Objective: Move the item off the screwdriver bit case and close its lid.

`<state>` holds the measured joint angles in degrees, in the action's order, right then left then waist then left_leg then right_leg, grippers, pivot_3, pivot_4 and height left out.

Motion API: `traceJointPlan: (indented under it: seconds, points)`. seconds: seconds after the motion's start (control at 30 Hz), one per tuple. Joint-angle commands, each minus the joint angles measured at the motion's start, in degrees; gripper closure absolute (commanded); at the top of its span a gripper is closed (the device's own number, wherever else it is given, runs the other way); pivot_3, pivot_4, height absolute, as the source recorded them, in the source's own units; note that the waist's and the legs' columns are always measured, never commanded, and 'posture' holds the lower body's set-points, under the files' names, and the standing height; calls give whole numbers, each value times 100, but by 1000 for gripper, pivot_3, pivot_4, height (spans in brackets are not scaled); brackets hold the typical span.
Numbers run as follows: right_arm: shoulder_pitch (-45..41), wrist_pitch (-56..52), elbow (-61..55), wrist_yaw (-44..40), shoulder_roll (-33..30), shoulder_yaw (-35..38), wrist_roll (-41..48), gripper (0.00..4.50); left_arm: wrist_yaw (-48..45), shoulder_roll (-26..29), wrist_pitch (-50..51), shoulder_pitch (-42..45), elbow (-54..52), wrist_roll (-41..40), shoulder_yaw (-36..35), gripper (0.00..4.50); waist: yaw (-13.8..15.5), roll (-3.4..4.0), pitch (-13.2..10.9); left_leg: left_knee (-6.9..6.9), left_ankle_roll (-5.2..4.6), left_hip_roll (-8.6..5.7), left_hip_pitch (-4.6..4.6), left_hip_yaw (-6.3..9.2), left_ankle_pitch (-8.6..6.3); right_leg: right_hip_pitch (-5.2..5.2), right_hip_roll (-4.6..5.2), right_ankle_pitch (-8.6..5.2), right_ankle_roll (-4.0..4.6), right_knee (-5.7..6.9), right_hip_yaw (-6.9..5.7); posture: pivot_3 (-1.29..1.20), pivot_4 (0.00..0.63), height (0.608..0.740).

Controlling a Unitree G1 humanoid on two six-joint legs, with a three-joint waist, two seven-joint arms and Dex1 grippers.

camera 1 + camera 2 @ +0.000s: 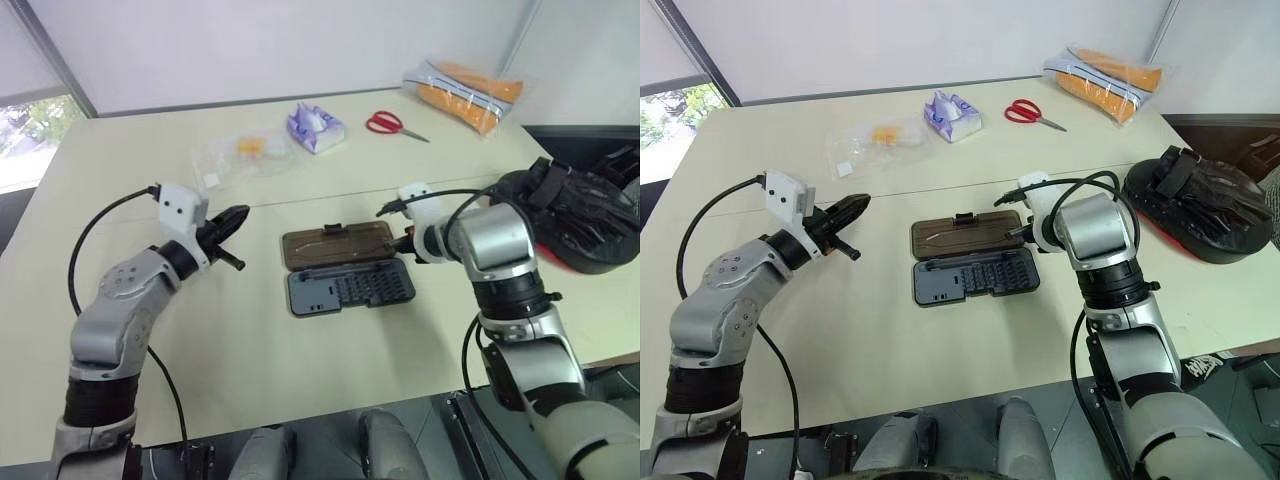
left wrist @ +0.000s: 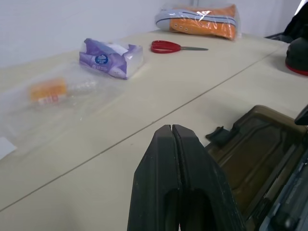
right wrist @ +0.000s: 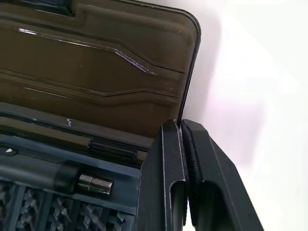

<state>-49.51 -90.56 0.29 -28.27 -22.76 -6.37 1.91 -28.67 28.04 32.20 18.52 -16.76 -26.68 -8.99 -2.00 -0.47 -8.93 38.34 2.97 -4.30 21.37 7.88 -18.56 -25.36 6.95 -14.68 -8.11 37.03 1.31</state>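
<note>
Since right gripper [image 3: 184,144] is pinched shut and empty by case's [image 1: 975,262] right edge, slip tips under brown lid [image 1: 966,235], flip it toward tray. Left gripper [image 2: 172,144] also shut, idle left of case. Mitt [image 1: 1205,213] already off, well right on table [image 1: 890,340].

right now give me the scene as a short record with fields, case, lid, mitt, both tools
case: screwdriver bit case open flat on the table, bit tray nearest the robot
lid: brown lid laid back flat, not closed
mitt: boxing mitt off the case, on the table to the right
left tool: left tool shut, empty, left of the case
right tool: right tool shut, holding the lid's right edge
others: scissors, tissue pack
</note>
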Motion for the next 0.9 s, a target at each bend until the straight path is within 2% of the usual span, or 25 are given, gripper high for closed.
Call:
traceJointPlan:
  seconds: [0.03, 0.5, 0.9]
  points:
    - [151, -194, -94, 128, -35, 34, 274, 4462, -66, 23, -128, 147, -36, 3, -17, 4500, -1, 0, 0, 0, 0, 0, 0, 0, 0, 0, 0, 0, 0, 0, 0, 0, 150, 740]
    - [309, -194, -803, 232, -592, -490, 1290, 4462, -118, 11, -144, 160, -13, 30, -15, 4500, -22, 0, 0, -1, 0, 1, 0, -2, 0, -1, 0, 0, 0, -2, 0, 0, 150, 740]
    - [271, -194, -830, 496, -768, -536, 1810, 4462, -98, 39, -97, 92, -93, 10, -55, 4500, -20, -1, 0, -2, 0, 1, 0, -3, 0, -1, 0, 0, 0, -4, 0, 0, 150, 740]
